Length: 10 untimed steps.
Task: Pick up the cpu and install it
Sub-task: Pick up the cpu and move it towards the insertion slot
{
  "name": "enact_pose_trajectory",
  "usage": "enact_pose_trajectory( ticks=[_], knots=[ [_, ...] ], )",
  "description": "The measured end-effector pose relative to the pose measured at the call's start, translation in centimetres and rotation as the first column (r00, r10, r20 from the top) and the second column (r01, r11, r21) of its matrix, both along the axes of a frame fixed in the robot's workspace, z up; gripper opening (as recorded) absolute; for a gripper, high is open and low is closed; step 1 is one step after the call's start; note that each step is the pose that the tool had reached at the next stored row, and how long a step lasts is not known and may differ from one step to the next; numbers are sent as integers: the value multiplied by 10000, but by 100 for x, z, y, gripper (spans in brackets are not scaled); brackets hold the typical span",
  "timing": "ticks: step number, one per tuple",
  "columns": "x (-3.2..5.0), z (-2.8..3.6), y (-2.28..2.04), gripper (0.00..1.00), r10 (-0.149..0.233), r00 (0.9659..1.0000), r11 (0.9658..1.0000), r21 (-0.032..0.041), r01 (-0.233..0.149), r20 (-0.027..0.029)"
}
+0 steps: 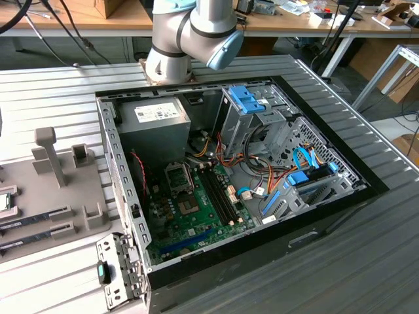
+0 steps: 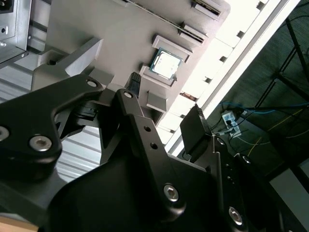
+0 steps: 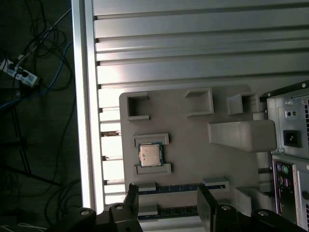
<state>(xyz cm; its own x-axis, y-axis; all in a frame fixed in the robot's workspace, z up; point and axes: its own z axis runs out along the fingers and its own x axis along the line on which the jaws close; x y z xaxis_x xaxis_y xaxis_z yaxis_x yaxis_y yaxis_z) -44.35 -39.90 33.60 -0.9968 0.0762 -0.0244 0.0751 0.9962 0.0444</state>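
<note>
Presently hovering over grey tray (image 3: 193, 162) with gripper (image 3: 168, 209) spread, empty | holding cpu (image 3: 150, 154) flat between two raised brackets (image 3: 152, 139), likely for a square, repeatable grasp | not yet touched.

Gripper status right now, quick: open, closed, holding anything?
Gripper: open, holding nothing; the cpu lies on the grey tray, clear of the fingers.
</note>
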Motion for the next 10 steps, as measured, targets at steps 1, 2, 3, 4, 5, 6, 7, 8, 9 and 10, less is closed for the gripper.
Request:
enact_pose_trajectory(
  ticks=[1,2,3,4,5,6,7,8,9,10],
  knots=[
    [0,-1,0,60,0,10000,10000,0,0,0],
    [0,-2,0,60,0,10000,10000,0,0,0],
    [0,-4,0,60,0,10000,10000,0,0,0],
    [0,-6,0,60,0,10000,10000,0,0,0],
    [0,-8,0,60,0,10000,10000,0,0,0],
    [0,-11,0,60,0,10000,10000,0,0,0],
    [0,-14,0,60,0,10000,10000,0,0,0],
    [0,-15,0,60,0,10000,10000,-1,0,0],
    [0,-18,0,60,0,10000,10000,0,0,0],
    [0,-20,0,60,0,10000,10000,0,0,0]
  ],
)
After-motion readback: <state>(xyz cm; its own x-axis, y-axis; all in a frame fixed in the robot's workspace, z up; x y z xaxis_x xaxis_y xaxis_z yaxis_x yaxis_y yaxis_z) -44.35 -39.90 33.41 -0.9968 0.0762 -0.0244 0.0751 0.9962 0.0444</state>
